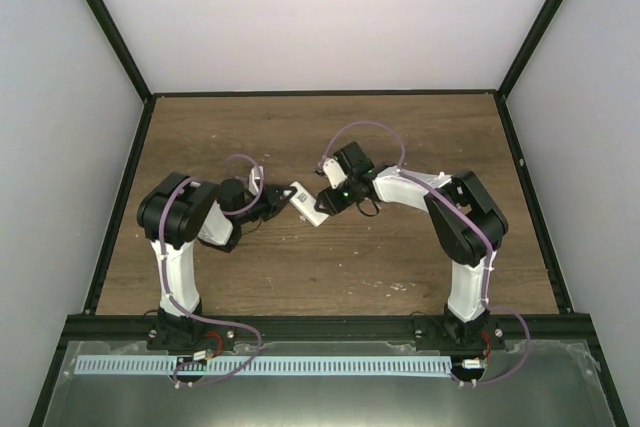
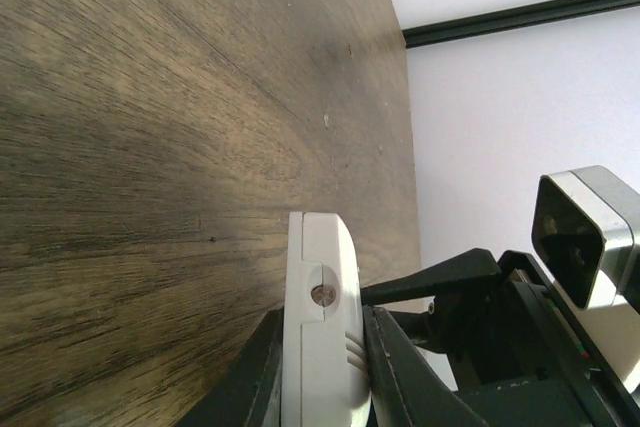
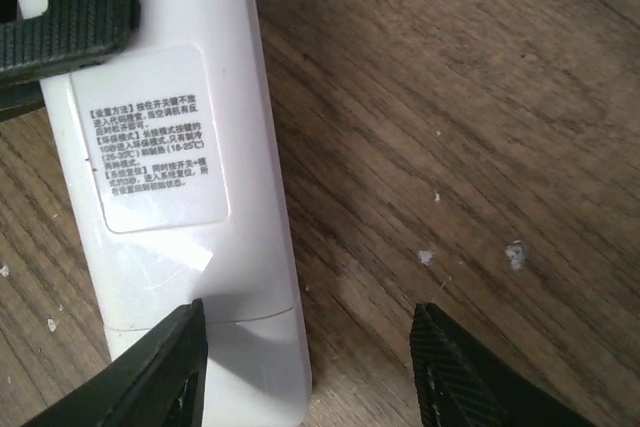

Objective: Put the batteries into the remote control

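The white remote control is held above the table's middle, my left gripper shut on it. The left wrist view shows it edge-on, clamped between the two dark fingers of that gripper. In the right wrist view its back faces up, with a printed label. My right gripper is open at the remote's near end, with one finger over the white casing and the other over bare wood. From above, the right gripper meets the remote's right end. The batteries are out of view.
The wooden table is enclosed by white walls and a black frame. Small white flecks lie on the wood to the right of the remote. The right arm's camera housing shows close beside the left gripper.
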Robot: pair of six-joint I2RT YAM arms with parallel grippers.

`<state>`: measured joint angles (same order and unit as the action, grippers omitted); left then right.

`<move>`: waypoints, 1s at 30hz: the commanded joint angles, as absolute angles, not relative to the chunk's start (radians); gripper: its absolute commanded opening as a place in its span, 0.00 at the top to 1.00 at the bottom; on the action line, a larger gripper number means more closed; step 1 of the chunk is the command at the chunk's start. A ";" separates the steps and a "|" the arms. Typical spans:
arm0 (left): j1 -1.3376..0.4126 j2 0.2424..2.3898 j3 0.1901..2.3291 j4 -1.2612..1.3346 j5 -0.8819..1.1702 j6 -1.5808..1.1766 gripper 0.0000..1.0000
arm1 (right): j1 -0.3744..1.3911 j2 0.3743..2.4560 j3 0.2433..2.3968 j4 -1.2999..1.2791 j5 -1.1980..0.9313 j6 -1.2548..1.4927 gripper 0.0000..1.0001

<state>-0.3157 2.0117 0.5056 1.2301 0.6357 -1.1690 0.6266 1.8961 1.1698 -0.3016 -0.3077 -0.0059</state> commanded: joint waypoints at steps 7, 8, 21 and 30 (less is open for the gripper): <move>-0.330 2.006 0.520 1.278 0.692 -1.185 1.00 | 0.621 1.790 1.214 -0.351 -0.225 0.019 0.46; -0.328 2.000 0.521 1.284 0.692 -1.194 1.00 | 0.621 1.767 1.220 -0.354 -0.221 0.027 0.44; -0.325 1.832 0.518 1.232 0.690 -1.300 1.00 | 0.603 1.562 1.169 -0.524 -0.219 0.127 0.45; -0.325 1.782 0.467 1.317 0.676 -1.437 1.00 | 0.603 1.475 1.109 -0.556 -0.316 0.180 0.57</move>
